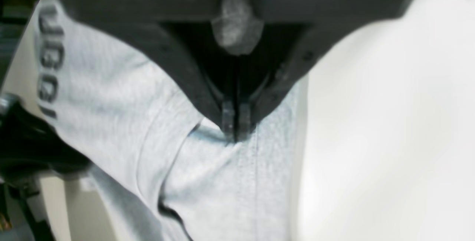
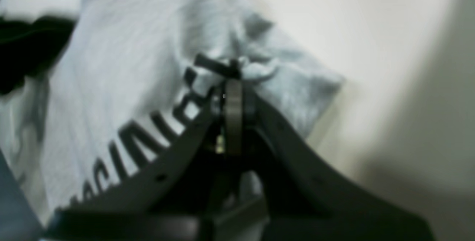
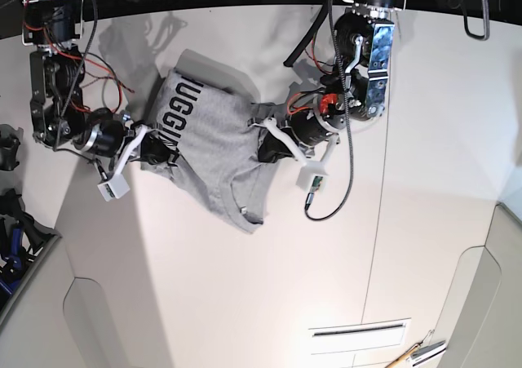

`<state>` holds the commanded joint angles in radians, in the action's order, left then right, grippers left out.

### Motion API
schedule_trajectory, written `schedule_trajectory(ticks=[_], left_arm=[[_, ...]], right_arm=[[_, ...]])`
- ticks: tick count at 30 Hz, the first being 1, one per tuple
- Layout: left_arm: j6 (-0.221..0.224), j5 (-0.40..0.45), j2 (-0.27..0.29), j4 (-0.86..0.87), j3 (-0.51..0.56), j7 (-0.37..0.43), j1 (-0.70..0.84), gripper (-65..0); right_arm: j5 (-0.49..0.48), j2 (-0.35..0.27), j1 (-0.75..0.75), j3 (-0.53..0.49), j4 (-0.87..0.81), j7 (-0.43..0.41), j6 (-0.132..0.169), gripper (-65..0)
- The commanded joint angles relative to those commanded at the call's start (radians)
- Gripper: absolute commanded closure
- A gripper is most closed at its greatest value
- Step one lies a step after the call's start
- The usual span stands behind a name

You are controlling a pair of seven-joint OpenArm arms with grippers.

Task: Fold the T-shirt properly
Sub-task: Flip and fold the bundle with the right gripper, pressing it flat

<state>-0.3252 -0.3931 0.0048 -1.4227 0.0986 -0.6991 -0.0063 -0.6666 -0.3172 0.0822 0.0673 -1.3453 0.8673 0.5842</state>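
We're early: both fingers pinching the T-shirt (image 3: 204, 152), left gripper (image 1: 234, 131) and right gripper (image 2: 232, 85); shirt bunched, no clean fold yet.

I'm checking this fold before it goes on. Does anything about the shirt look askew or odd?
Yes. The T-shirt is bunched and crooked, not flat: the left gripper and right gripper each pinch a puckered edge, and its lettering is partly hidden.

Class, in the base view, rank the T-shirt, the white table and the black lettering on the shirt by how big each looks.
1. white table
2. T-shirt
3. black lettering

No ties: each fits within the one before.
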Motion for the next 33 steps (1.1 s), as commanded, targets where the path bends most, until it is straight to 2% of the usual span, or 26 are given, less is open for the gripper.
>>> schedule_trajectory(ticks=[3,6,10,12,13,19,24,27,30,33], left_arm=[[0.000,0.018,0.000,0.039,0.000,-0.001,-0.064,0.0],[0.000,0.054,0.000,0.039,0.000,-0.003,-0.092,0.0],[-0.011,0.069,-0.003,0.038,0.000,-0.035,-0.127,0.0],[-0.056,0.056,-0.003,0.025,0.000,-0.040,-0.127,0.0],[-0.064,0.053,-0.003,0.014,0.000,-0.047,-0.124,0.0],[-0.074,0.036,-0.034,-0.106,0.000,-0.092,-0.123,0.0],[-0.084,-0.022,-0.072,-0.197,0.000,-0.127,-0.117,0.0],[-0.091,-0.045,-0.119,-0.269,0.000,-0.137,-0.069,0.0],[-0.090,-0.051,-0.193,-0.409,0.000,-0.137,0.039,0.0],[-0.090,-0.051,-0.268,-0.565,0.000,-0.145,0.208,0.0]], right_arm=[[-0.030,0.037,-0.111,0.005,-0.119,0.025,0.003,0.0],[-0.031,0.101,-0.202,0.004,-0.203,0.027,0.003,0.0],[-0.029,0.169,-0.241,0.005,-0.253,0.027,0.003,0.0],[-0.029,0.168,-0.240,0.005,-0.253,0.027,0.004,0.0],[-0.025,0.168,-0.241,0.006,-0.253,0.030,0.003,0.0],[-0.022,0.168,-0.240,0.027,-0.266,0.043,0.003,0.0],[-0.024,0.162,-0.241,0.109,-0.337,0.067,0.003,0.0],[-0.041,0.163,-0.241,0.187,-0.409,0.138,0.003,0.0],[-0.092,0.161,-0.259,0.295,-0.480,0.207,0.004,0.0],[-0.205,0.110,-0.335,0.378,-0.521,0.244,0.008,0.0]])
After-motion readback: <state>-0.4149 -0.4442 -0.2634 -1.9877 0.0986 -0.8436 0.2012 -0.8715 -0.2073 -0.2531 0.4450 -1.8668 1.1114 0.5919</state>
